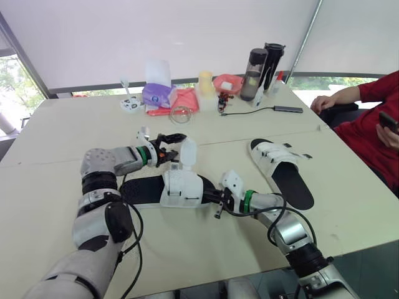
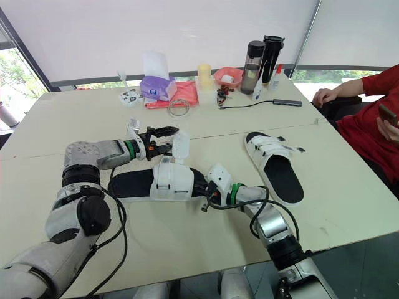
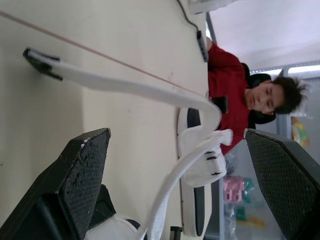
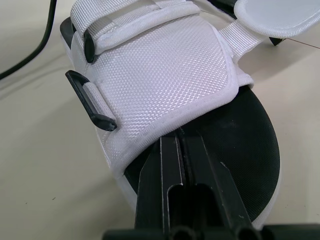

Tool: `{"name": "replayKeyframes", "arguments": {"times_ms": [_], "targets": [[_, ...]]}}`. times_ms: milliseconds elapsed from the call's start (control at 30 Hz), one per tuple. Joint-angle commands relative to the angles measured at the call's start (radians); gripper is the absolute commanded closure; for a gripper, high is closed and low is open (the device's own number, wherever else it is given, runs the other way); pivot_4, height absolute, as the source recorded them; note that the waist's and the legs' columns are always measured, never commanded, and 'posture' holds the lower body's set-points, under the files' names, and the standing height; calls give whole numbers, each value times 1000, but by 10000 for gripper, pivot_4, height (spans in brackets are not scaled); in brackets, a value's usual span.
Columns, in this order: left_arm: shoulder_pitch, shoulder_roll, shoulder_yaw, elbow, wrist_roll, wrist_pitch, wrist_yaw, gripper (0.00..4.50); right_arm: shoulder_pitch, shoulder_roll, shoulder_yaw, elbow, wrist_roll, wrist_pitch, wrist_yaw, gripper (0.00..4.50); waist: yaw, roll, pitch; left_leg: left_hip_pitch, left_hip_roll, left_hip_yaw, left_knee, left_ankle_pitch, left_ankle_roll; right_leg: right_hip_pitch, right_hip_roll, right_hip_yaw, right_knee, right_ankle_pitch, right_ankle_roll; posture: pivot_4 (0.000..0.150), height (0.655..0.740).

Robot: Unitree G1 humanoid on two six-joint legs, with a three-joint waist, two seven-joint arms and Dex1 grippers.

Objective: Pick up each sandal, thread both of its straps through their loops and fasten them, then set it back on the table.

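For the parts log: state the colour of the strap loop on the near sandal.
Black loop on a white woven upper; clearest in the right wrist view.

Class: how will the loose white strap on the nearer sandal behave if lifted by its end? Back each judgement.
Probably floppy: the strap curves and sags inside the open left gripper. Likely light, being thin woven webbing. It should stay tethered, since its far end looks joined to the sandal.

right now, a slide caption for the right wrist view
Right gripper, fingers together, tip at the white upper of the sandal; one black loop unthreaded
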Motion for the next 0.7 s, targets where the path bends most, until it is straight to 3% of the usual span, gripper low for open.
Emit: {"name": "replayKeyframes", "arguments": {"times_ms": [33,400,500,700], "targets": [[-62,-19,33,85,-4,-145,22,485,57,-3,70,108,-72,53,-11,45000,0,0,0,0,0,0,0,0,0,0,0,0,0,0,0,1500,7400],[-161,-33,10,364,48,-430,-36,485,47,7,73,120,-75,49,-14,45000,-2,-1,1,0,0,5,0,0,0,-1,0,0,0,0,0,1500,7400],[-168,-35,-21,390,80,-450,-77,8557,50,6,66,119,-75,47,-21,45000,-2,-2,1,0,0,5,0,0,0,0,0,0,0,0,0,1500,7400],[-183,-30,-20,400,81,-465,-131,38024,59,8,67,118,-74,43,-25,45000,-1,-2,1,0,0,5,0,0,0,0,0,0,0,0,0,1500,7400]]}}
